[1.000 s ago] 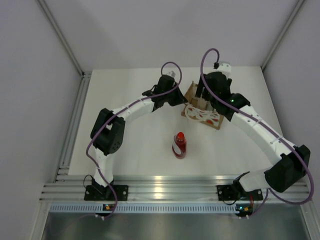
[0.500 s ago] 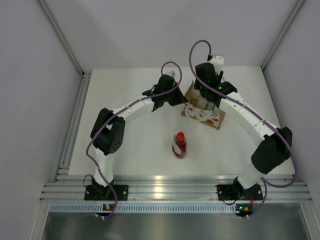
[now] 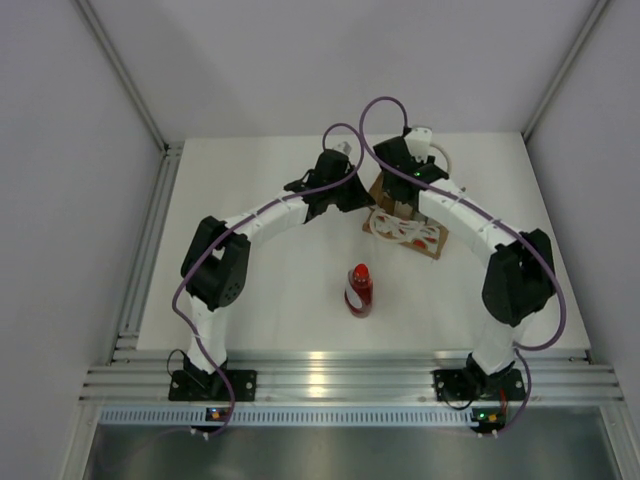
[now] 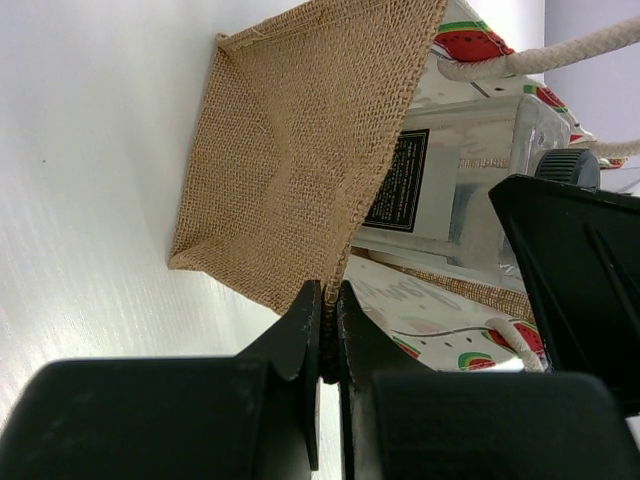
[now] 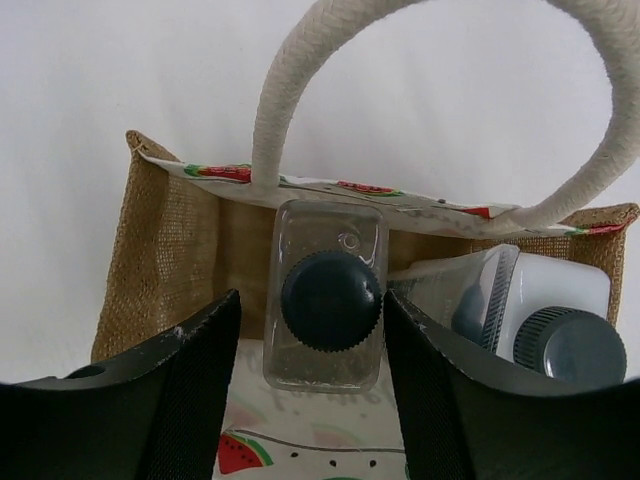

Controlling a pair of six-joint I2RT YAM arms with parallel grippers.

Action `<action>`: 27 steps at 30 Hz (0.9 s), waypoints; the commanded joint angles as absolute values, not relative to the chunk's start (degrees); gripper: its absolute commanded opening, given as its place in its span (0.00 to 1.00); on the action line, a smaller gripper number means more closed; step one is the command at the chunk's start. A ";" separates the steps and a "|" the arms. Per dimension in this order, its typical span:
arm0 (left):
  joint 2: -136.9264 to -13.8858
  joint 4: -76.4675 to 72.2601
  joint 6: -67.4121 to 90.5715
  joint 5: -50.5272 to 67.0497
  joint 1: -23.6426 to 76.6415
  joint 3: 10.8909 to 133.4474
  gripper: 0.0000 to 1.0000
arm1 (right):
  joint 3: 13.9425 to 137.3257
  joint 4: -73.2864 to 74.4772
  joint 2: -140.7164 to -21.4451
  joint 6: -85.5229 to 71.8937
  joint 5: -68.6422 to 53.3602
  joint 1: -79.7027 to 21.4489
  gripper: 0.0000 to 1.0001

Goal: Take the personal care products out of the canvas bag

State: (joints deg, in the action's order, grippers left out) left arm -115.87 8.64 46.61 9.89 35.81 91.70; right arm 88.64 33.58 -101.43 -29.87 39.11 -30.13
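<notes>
Firmly, the left gripper (image 4: 328, 300) is pinching the coarse woven rim of the tan burlap bag with cream rope handles (image 4: 290, 180), which is sitting far back on the white table (image 3: 270, 290). The right gripper (image 5: 312, 310) is hovering with jaws spread around a clear, square bottle with a ribbed dark cap (image 5: 325, 235) inside, beside a whitish one (image 5: 565, 290), while a red bottle (image 3: 360, 290) is standing outside.

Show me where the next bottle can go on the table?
The table is bare between the red bottle and the right arm, and between it and the left arm. The far left corner is bare too. It is crowded at the canvas bag, where the left gripper and right gripper meet.
</notes>
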 commanded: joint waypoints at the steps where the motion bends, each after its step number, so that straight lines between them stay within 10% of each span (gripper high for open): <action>1: -113.64 7.38 46.14 10.02 34.63 92.02 0.00 | 91.93 34.10 -102.74 -31.11 40.96 -29.00 0.57; 27: -113.20 7.38 45.18 10.55 34.45 92.29 0.00 | 93.43 33.66 -112.67 -35.86 36.13 -26.45 0.46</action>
